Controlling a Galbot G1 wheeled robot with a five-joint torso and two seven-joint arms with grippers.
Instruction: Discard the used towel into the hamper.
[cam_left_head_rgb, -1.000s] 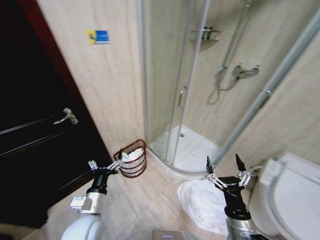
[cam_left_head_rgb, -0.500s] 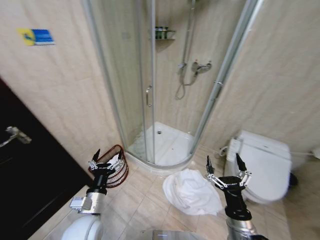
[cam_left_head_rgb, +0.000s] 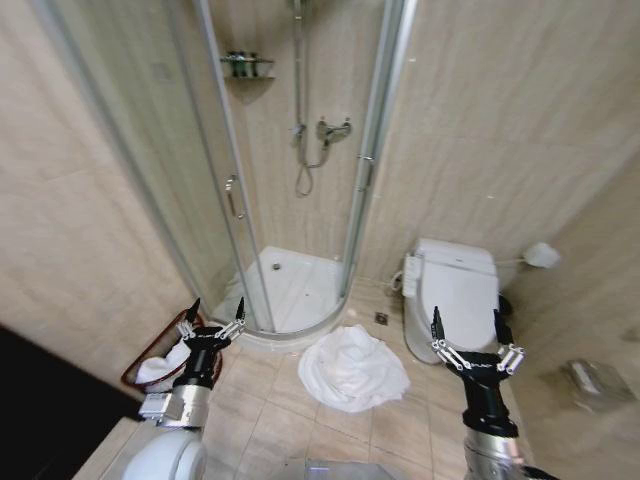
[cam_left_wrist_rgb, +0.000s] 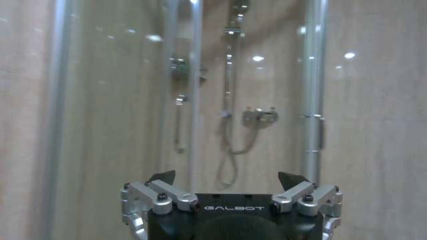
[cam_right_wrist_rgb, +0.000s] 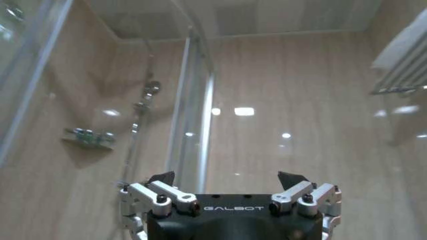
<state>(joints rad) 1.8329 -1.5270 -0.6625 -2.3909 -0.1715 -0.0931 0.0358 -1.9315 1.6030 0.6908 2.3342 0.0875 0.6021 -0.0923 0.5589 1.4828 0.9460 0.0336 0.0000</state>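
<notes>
The used towel (cam_left_head_rgb: 350, 368) lies crumpled and white on the floor tiles, just in front of the shower's curved step. The hamper (cam_left_head_rgb: 148, 352), a dark red-brown wire basket with white cloth inside, stands on the floor at the left wall. My left gripper (cam_left_head_rgb: 212, 322) is raised and open in front of the hamper, with nothing between its fingers. My right gripper (cam_left_head_rgb: 470, 335) is raised and open to the right of the towel, in front of the toilet. Both wrist views show open empty grippers, left (cam_left_wrist_rgb: 227, 180) and right (cam_right_wrist_rgb: 227, 177), pointing at the walls.
A glass shower cabin (cam_left_head_rgb: 230, 200) with a raised white tray (cam_left_head_rgb: 290, 285) fills the corner ahead. A white toilet (cam_left_head_rgb: 455, 290) stands against the back wall. A dark door (cam_left_head_rgb: 40, 410) edges the lower left. Open floor tiles surround the towel.
The whole picture has swung to the right: the dark door has slid almost out of the picture and the toilet has come to the middle right. Both arms keep the same raised, open pose.
</notes>
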